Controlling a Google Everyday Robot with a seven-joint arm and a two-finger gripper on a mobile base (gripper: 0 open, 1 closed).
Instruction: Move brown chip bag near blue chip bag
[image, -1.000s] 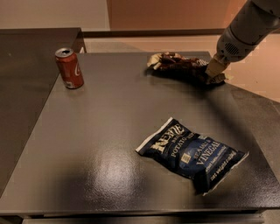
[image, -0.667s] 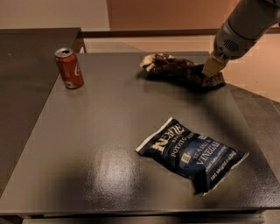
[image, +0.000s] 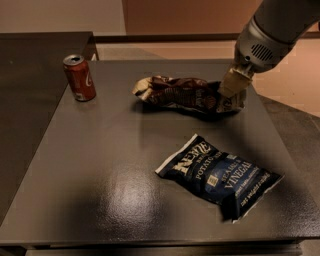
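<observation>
Dark table (image: 100, 195); hand (image: 233, 89) grips brown chip bag (image: 175, 93), hiding one end.

Pincer (image: 231, 94) grips crumpled brown chip bag (image: 179, 93) (right end), behind flat blue chip bag (image: 219, 175).

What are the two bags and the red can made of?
The brown bag, its right end pinched by the pincer, looks like thin foil or plastic: shiny, crinkled. The blue bag seems the same film: glossy, with light glints. The can looks metal: silvery top rim, painted red side.
</observation>
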